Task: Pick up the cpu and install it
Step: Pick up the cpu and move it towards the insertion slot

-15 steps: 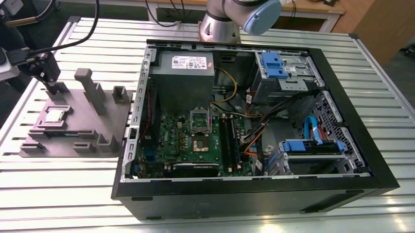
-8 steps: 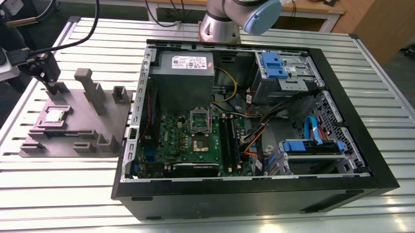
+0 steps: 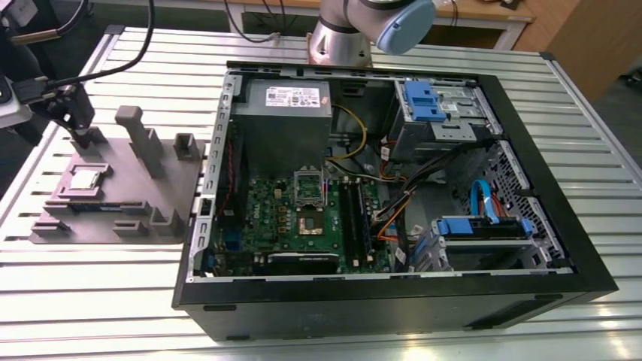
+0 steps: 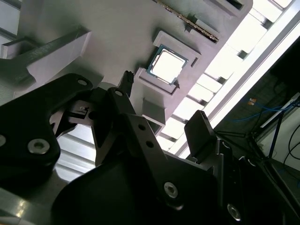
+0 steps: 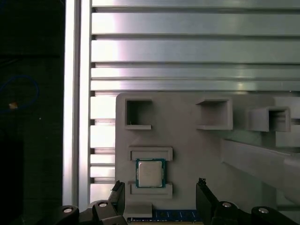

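Half-cropped tool, spread wide, hangs above cpu.

Small square cpu, shiny silver-grey top facing up, lying flat, seated in a recess of grey holder plate

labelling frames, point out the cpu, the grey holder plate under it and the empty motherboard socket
cpu point(image 5: 150, 172): first wrist view, centre of its metal top
grey holder plate point(image 5: 187, 150): first wrist view, bare flat surface
empty motherboard socket point(image 3: 311, 222): exterior view, middle of its open recess
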### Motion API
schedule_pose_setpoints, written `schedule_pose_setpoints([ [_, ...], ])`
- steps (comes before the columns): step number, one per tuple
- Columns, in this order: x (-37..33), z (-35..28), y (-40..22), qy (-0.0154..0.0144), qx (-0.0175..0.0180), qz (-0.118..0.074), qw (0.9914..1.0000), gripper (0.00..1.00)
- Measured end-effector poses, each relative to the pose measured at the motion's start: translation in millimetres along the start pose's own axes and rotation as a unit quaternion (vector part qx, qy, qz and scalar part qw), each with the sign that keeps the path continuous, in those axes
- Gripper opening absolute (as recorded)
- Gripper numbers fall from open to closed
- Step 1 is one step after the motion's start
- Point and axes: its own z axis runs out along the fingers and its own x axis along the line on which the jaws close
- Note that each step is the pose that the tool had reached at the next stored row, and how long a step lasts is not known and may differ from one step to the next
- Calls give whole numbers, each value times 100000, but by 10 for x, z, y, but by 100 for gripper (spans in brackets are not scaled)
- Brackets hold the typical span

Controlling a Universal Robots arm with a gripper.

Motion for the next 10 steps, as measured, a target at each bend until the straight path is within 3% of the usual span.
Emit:
schedule_pose_setpoints([
  [10, 2, 181, -8, -6, 170, -2, 100000, 71],
])
